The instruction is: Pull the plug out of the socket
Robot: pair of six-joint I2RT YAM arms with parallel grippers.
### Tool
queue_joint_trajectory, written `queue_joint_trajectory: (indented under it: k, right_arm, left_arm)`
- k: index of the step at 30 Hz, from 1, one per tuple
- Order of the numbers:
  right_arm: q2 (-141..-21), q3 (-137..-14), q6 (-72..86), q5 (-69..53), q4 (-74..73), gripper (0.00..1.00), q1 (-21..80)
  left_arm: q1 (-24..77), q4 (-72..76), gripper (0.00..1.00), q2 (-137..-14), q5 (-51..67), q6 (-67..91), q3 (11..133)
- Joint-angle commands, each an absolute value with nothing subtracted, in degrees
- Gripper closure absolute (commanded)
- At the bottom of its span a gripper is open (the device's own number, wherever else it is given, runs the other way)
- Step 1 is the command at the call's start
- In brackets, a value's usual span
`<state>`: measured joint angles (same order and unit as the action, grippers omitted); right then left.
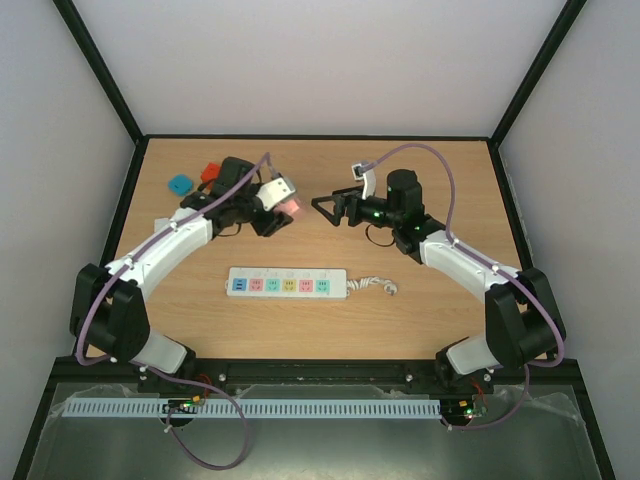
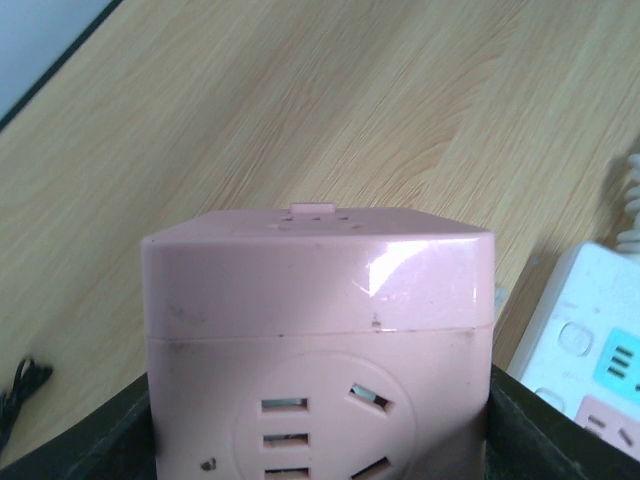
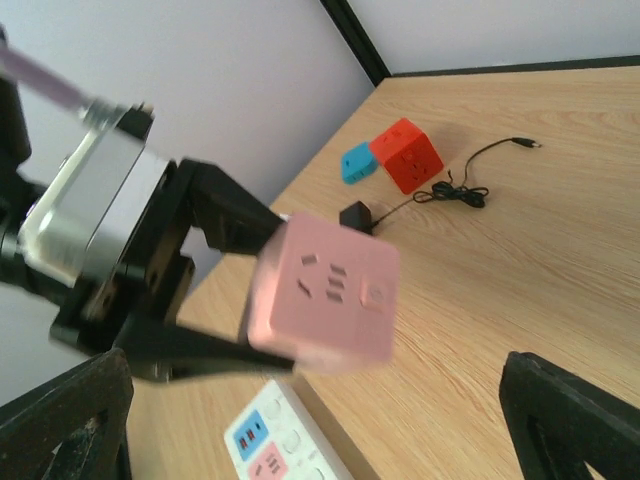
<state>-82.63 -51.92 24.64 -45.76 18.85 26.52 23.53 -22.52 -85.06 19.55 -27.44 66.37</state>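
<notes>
Pink and filling the left wrist view, the cube plug (image 2: 320,330) sits closest to us, its outlet face toward the lens. We see the dark fingers (image 2: 565,430) of the left end effector (image 2: 320,445) pressed against both of its sides, gripping it. Below it at the right edge lies the socket (image 2: 590,350), flat on the wooden counter (image 2: 300,120), with its coiled white cord (image 2: 630,210) beside it.

From the top view, we find the socket (image 1: 286,283) lying crosswise in the middle of the counter, between the two arms and well apart from the cube plug (image 1: 291,207), which is held farther back. The right end effector (image 1: 322,205) faces the cube plug from just beside it. A blue cube (image 1: 180,184) and a red cube (image 1: 210,172) rest near the far left corner.

Through the right wrist view, we see our own fingers (image 3: 570,410) spread wide at both lower corners, closed on nothing. The cube plug (image 3: 325,295) hangs above the counter in the left end effector's grip, with the socket (image 3: 280,445) beneath it. A thin black cable (image 3: 470,180) trails by the red cube (image 3: 405,155).
</notes>
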Motion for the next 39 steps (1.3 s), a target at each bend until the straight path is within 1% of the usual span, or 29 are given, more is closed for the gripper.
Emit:
queue_joint_trajectory:
  k: [1,6,11,19,26,31,37,39]
  right_arm:
    - [-81.32,-54.38,11.43,-44.99,8.83,0.02,26.63]
    - [-80.83,-53.93,3.86,-43.92,3.3,0.02,26.63]
    - [-81.9,-54.63,-0.25,-43.99,-0.31,0.02,26.63]
    - [-84.33,-56.09,-6.72,-44.36,-7.32,0.02,26.71]
    - [-86.93,-58.18,-12.33,-41.48,-14.39,0.02,27.95]
    - [-89.57,-59.96,-16.41,-37.55,-18.66,0.01,31.55]
    - [-90.34,-59.3,-19.06,-31.85,-18.11,0.01,35.85]
    - [-90.97,-59.87,-19.68,-30.75,-18.33,0.01,36.75]
  left_arm:
    - [16.55,-30.38,0.63,-83.23,21.63,-28.85,66.94]
    - [7.06,-36.86,0.62,-84.08,19.66,-32.72,66.89]
    - [2.5,-40.59,0.62,-87.54,16.59,-35.0,67.94]
    - [1.94,-42.45,0.61,-95.89,9.56,-34.41,69.8]
    - [1.93,-45.29,0.6,-101.11,6.45,-33.74,72.61]
    - [1.92,-47.36,0.59,-103.41,3.9,-34.12,74.16]
    - [1.85,-47.71,0.53,-104.21,4.08,-34.06,74.2]
    - [1.85,-47.55,0.49,-104.39,4.67,-34.02,74.18]
